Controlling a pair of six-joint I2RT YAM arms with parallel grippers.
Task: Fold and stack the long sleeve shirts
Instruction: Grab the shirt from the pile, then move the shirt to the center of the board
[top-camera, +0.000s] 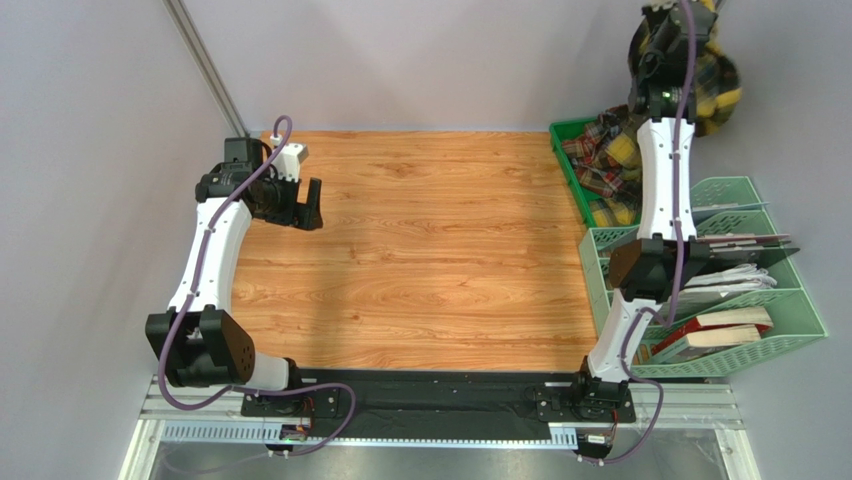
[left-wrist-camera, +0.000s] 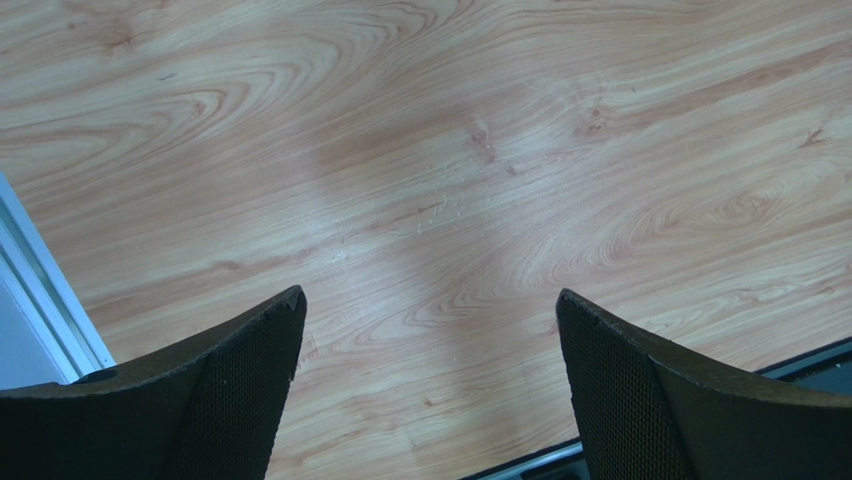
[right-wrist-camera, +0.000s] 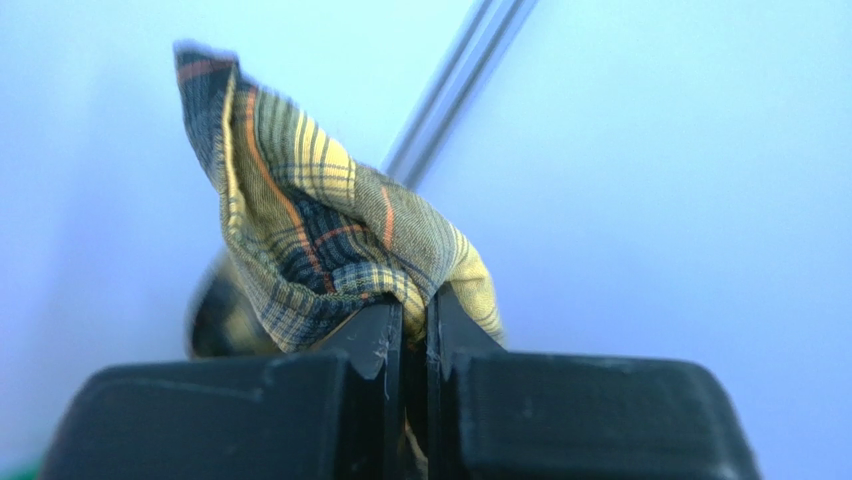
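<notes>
1. Nearby on the right, a pale green file rack (top-camera: 735, 192) holds books, beside the right arm.
2. Left gripper (left-wrist-camera: 430, 385) hangs wide open over the bare wooden table (top-camera: 430, 250).
3. Farther right, the rust-red shirt (top-camera: 600, 160) lies bunched in the green tray (top-camera: 568, 170).
4. Farthest, the right gripper (right-wrist-camera: 414, 310) is clamped on the yellow and black shirt (right-wrist-camera: 320, 230), which it holds above the tray.

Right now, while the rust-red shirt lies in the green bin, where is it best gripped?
Probably a raised fold of the rust-red shirt, taken from straight above: it lies crumpled in the green bin, whose walls close off its sides.
</notes>
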